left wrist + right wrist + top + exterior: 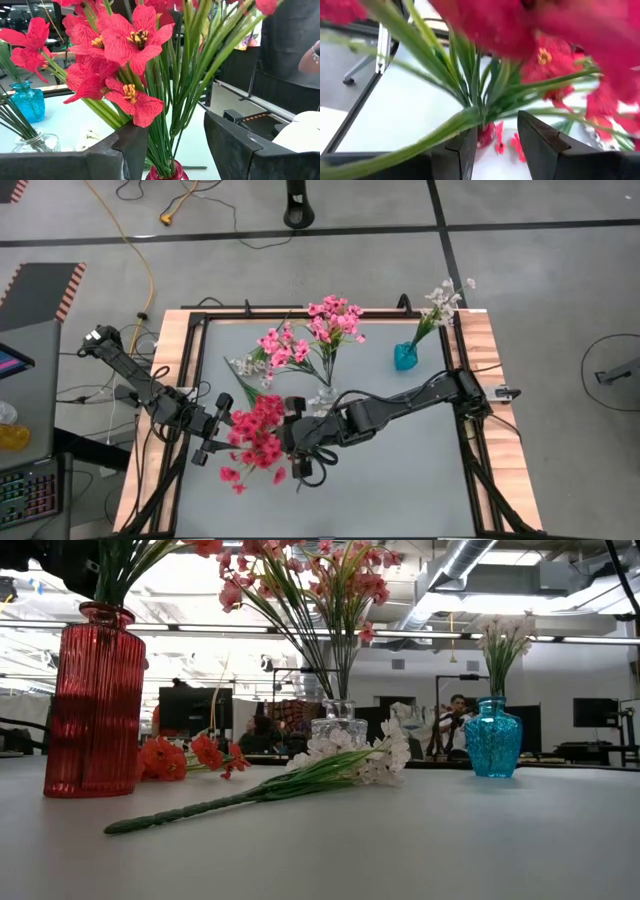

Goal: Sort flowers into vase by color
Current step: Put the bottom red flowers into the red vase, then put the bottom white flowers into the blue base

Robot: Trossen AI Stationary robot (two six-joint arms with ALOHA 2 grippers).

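Most flowers already stand sorted: red ones in the red vase (pixel 93 700) near the table's left front, pink in the clear vase (pixel 339 725), white in the blue vase (pixel 405 357). A white sprig (pixel 330 768) and some red blossoms (pixel 190 756) lie loose on the table (pixel 420 480). The right gripper (pixel 495 145) is parted around a red sprig's stem (pixel 420 142) above the red vase; the left gripper (pixel 175 145) is parted around red flowers' stems beside it.

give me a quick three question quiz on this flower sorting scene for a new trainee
1. True or false: the blue vase holds red flowers.
2. Multiple choice: what lies flat on the table in front of the clear vase? A) a white sprig B) a pink sprig C) a pair of scissors
3. Short answer: which vase do both the left gripper and the right gripper face?

Key
1. False, it holds white flowers.
2. A, the white sprig lies on its side.
3. The red vase, filled with red flowers.
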